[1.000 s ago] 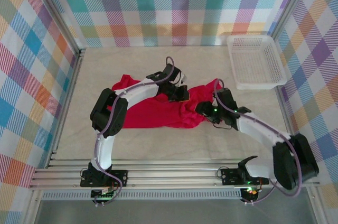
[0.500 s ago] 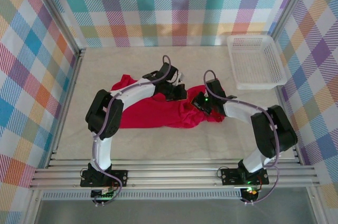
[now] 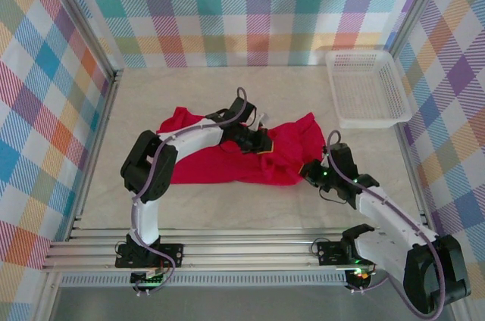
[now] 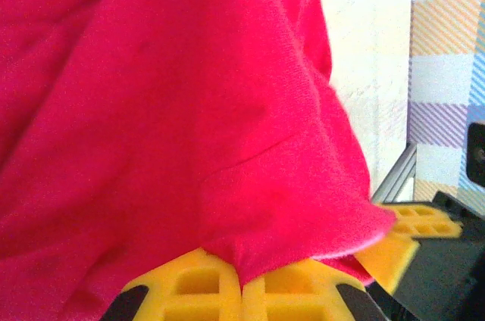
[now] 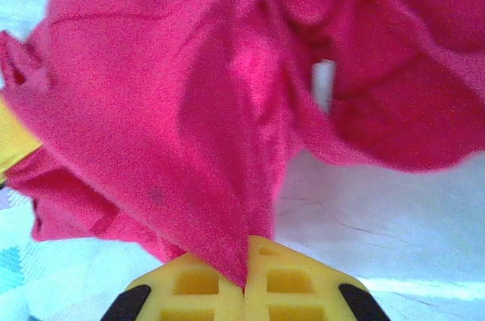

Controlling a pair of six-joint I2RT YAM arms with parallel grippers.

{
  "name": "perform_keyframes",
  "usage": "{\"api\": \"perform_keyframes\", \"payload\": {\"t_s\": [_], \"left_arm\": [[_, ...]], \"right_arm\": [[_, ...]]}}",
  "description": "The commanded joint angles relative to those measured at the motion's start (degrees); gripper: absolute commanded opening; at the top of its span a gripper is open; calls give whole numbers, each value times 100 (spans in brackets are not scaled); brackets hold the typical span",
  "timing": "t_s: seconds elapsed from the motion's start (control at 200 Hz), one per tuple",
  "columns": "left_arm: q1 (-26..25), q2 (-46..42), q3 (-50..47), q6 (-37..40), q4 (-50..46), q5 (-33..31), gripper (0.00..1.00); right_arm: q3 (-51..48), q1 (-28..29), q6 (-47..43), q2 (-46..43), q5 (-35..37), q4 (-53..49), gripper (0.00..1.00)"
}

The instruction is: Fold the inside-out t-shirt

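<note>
The red inside-out t-shirt (image 3: 220, 162) lies crumpled across the middle of the table. My left gripper (image 3: 261, 144) sits over its upper middle and is shut on a pinch of the cloth. In the left wrist view the red fabric (image 4: 174, 109) runs down between the yellow fingers (image 4: 197, 287), which meet. My right gripper (image 3: 309, 171) is at the shirt's right end, shut on its edge. The right wrist view has a stretched fold of the shirt (image 5: 174, 132) pulled taut into the closed yellow fingers (image 5: 288, 283).
A white mesh basket (image 3: 367, 88) stands at the back right against the checked wall. Bare table (image 3: 250, 207) lies in front of the shirt. Aluminium rails (image 3: 250, 249) run along the near edge by the arm bases.
My right gripper has closed on the shirt's right end and drawn back toward the front right, stretching the cloth. The left gripper has barely moved, still pinching the fabric.
</note>
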Motion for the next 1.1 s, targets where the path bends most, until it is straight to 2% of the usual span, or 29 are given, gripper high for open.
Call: {"api": "perform_keyframes", "payload": {"t_s": [0.0, 0.085, 0.115, 0.16, 0.225, 0.325, 0.455, 0.595, 0.695, 0.91, 1.095], "left_arm": [[225, -83, -58, -152, 139, -573, 0], [200, -59, -53, -182, 143, -582, 0], [175, -42, -48, -195, 139, -588, 0], [132, -4, 4, -214, 139, -585, 0], [15, 72, 84, -237, 139, -582, 0], [-98, 236, 212, -286, 139, -584, 0], [-109, 367, 280, -333, 141, -593, 0], [-110, 371, 335, -336, 139, -601, 0], [-118, 362, 347, -337, 139, -609, 0], [-152, 327, 330, -335, 121, -659, 0], [-161, 287, 295, -311, 88, -690, 0]], "right_arm": [[-150, -159, 345, -146, 1062, -1266, 1], [-23, -223, 372, -234, 1531, -1564, 6], [29, -277, 326, -227, 1589, -1623, 11], [132, -347, 245, -179, 1597, -1703, 23], [346, -351, 72, -41, 1556, -1791, 27], [624, -324, -116, 80, 1198, -1839, 33], [912, -21, -158, 88, 818, -1806, 36], [1070, 159, 42, 540, 229, -1351, 46], [1157, 231, 400, 1032, 25, -962, 47], [1485, 481, 1321, 1827, 109, -658, 48], [1685, 565, 1467, 2225, 239, -534, 47]]}}
